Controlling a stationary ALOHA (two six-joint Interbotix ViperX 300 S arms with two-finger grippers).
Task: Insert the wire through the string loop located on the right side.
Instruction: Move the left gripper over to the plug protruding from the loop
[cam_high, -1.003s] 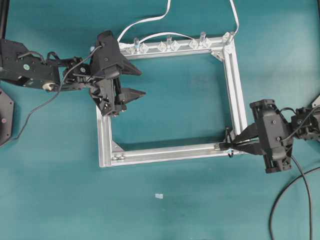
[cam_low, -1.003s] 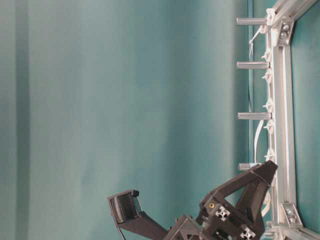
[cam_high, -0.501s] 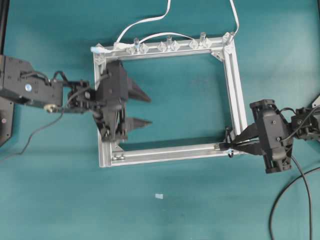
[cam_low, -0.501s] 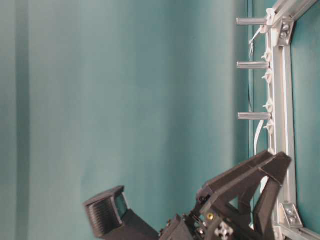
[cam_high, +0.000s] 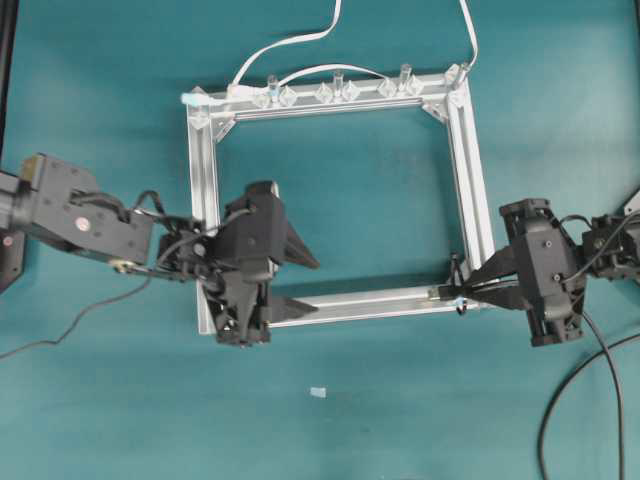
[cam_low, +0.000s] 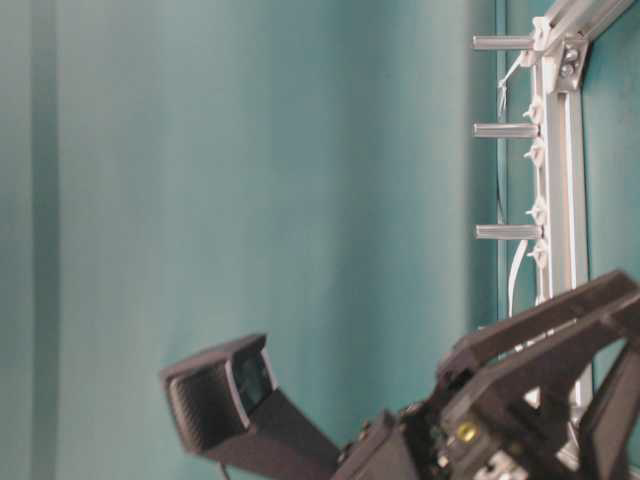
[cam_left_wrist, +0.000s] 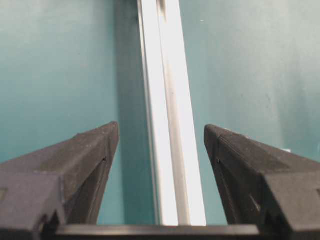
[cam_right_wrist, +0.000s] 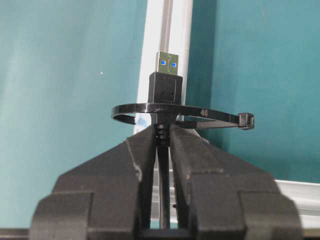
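Observation:
My right gripper (cam_high: 447, 292) (cam_right_wrist: 164, 131) is shut on the wire just behind its black USB plug (cam_right_wrist: 166, 89). The plug stands inside the cable-tie loop (cam_right_wrist: 210, 114) (cam_high: 456, 268), a thin black band, with its metal tip poking out beyond it. This is at the bottom right corner of the aluminium frame (cam_high: 380, 300). My left gripper (cam_high: 314, 287) (cam_left_wrist: 160, 127) is open near the frame's bottom left corner. Its fingers straddle the bottom rail (cam_left_wrist: 167, 125) without touching it and hold nothing.
White flat cables (cam_high: 300, 40) trail off from the frame's top rail, which carries several clear clips (cam_high: 335, 92). A small white scrap (cam_high: 318, 392) lies in front of the frame. In the table-level view my left arm (cam_low: 520, 400) fills the lower right, beside the posts (cam_low: 505, 130).
My left arm has swung from the frame's top left corner down to its bottom left, and its open fingers now straddle the bottom rail. The right gripper, wire and loop have not moved.

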